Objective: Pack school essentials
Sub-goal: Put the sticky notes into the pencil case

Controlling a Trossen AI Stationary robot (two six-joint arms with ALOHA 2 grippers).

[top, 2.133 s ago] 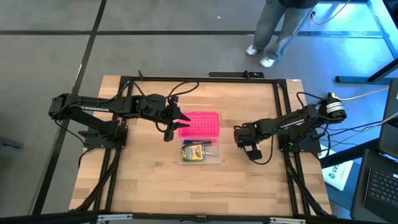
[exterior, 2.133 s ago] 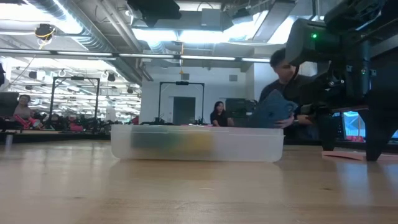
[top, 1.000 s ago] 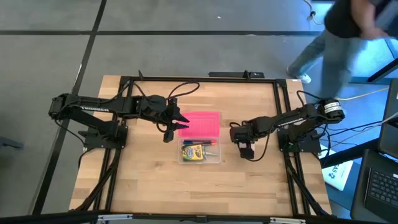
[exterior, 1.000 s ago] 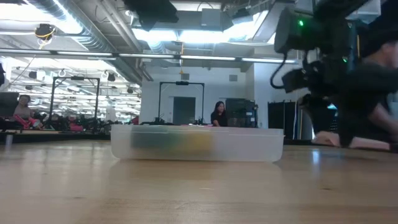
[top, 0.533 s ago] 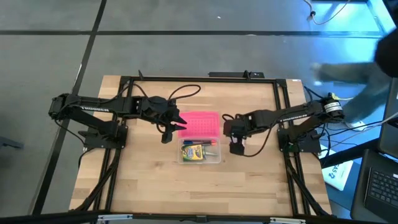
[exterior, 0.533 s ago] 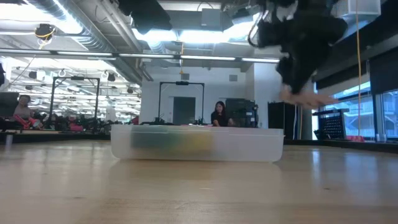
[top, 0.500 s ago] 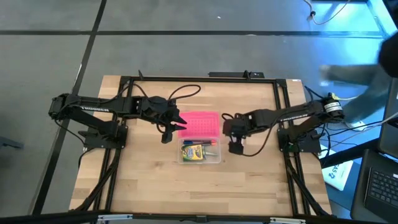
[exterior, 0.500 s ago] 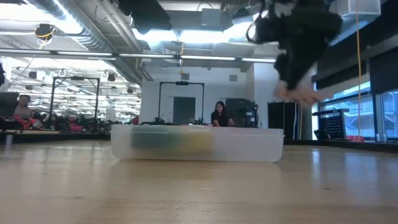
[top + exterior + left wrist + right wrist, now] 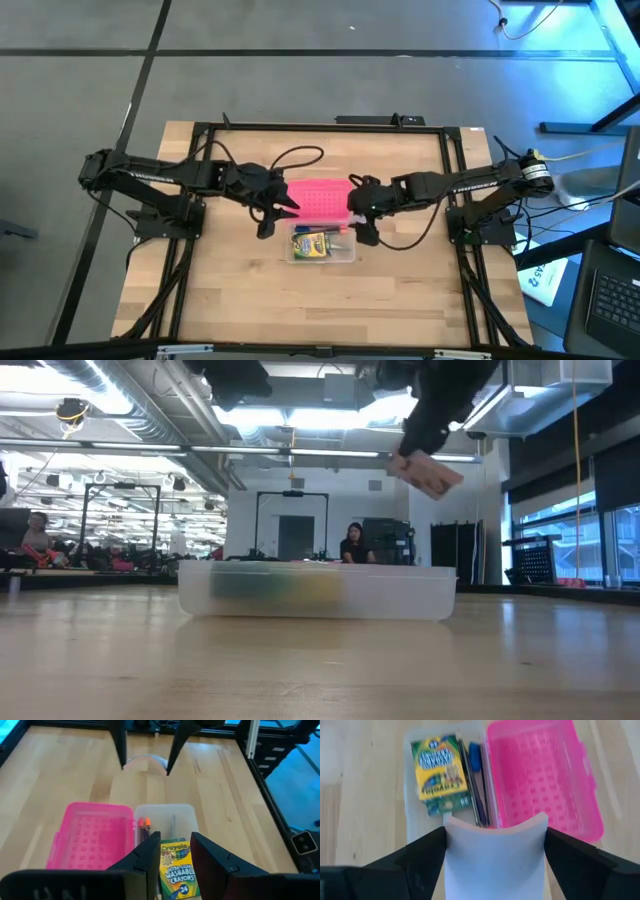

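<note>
- Right gripper (image 9: 358,212): reaches in from the right of the table to the right-hand ends of the pink lid and the clear box. Its jaws are clenched on the pale pink pad (image 9: 494,854), which bows upward between the two fingers (image 9: 422,856).
- Pale pink pad, low view (image 9: 424,474): held in the air above the right end of the clear box, tilted, its right-hand end lower than the end in the gripper. In the left wrist view it shows as a pale arch (image 9: 145,762) between the right arm's two dark fingers.
- Clear plastic box (image 9: 348,256): lies on the wooden table (image 9: 250,290) near its middle, long axis running left to right in the high view, just in front of the bright pink dotted lid (image 9: 320,198), which lies parallel to it.
- Crayon box (image 9: 313,243): yellow-green, lies flat in the left part of the clear box, long axis along the box's length. Thin pencils and pens (image 9: 476,795) lie beside it, parallel to it, with a blue piece (image 9: 474,756) among them, on the lid's side.
- Left gripper (image 9: 272,210): hovers at the left ends of the lid and box; jaws released, holding nothing, fingers (image 9: 212,859) spread on either side of the crayon box in its wrist view.
</note>
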